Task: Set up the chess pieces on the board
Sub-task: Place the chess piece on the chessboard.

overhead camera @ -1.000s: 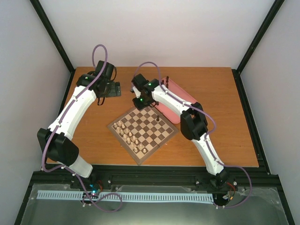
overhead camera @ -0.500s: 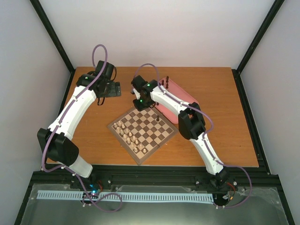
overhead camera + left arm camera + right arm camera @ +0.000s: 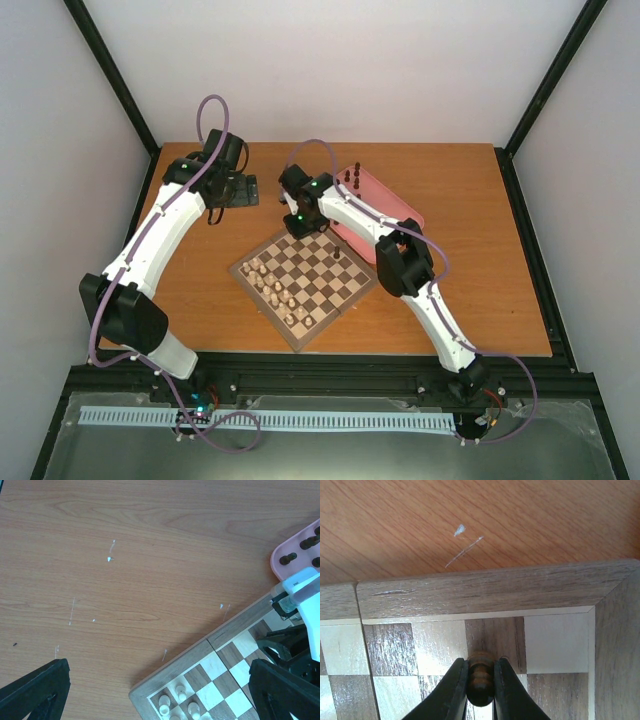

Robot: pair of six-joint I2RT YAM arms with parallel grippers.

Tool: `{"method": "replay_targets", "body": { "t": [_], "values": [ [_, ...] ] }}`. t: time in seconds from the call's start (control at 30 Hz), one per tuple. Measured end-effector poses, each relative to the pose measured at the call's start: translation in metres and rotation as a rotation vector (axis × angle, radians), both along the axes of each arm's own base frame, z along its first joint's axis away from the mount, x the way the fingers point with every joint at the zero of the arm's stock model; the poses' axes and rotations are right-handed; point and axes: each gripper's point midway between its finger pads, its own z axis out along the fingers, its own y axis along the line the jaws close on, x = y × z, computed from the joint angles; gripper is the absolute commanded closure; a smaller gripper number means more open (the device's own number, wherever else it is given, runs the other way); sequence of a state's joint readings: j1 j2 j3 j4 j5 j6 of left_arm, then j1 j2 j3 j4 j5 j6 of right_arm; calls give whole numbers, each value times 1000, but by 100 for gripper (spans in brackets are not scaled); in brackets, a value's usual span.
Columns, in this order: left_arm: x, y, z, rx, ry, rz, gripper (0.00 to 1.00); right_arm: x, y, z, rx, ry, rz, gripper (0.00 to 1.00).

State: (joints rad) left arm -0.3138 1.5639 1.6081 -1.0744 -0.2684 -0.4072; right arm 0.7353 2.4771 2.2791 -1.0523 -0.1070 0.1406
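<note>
Two slim black fingers (image 3: 455, 687) of the right gripper (image 3: 481, 666) pinch a rounded, dark wooden chess piece (image 3: 480, 680) near the checkered board's (image 3: 485, 587) 12 o'clock corner. The left gripper (image 3: 159, 680) gapes empty over the grainy tabletop (image 3: 150, 540). A smooth pink tray (image 3: 395, 205) lies at 1 o'clock.

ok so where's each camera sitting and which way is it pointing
top external: above and behind the bases, looking down on table; left arm, right arm whole
left wrist: down at bare table, board corner; left hand open
right wrist: down at board corner; right hand shut on dark chess piece
shared: board in all three
</note>
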Motion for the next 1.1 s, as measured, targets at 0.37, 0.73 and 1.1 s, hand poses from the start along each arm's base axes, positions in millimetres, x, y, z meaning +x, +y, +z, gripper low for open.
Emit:
{"method": "replay_targets", "body": {
  "t": [0.37, 0.73, 1.1],
  "values": [
    [0, 0, 0, -3, 1, -2, 0, 4, 1, 2, 0, -12, -10, 87],
    [0, -1, 0, -6, 2, -3, 0, 6, 1, 2, -5, -18, -17, 80],
    [0, -1, -1, -9, 3, -4, 0, 5, 0, -3, -11, -11, -16, 71]
  ]
}}
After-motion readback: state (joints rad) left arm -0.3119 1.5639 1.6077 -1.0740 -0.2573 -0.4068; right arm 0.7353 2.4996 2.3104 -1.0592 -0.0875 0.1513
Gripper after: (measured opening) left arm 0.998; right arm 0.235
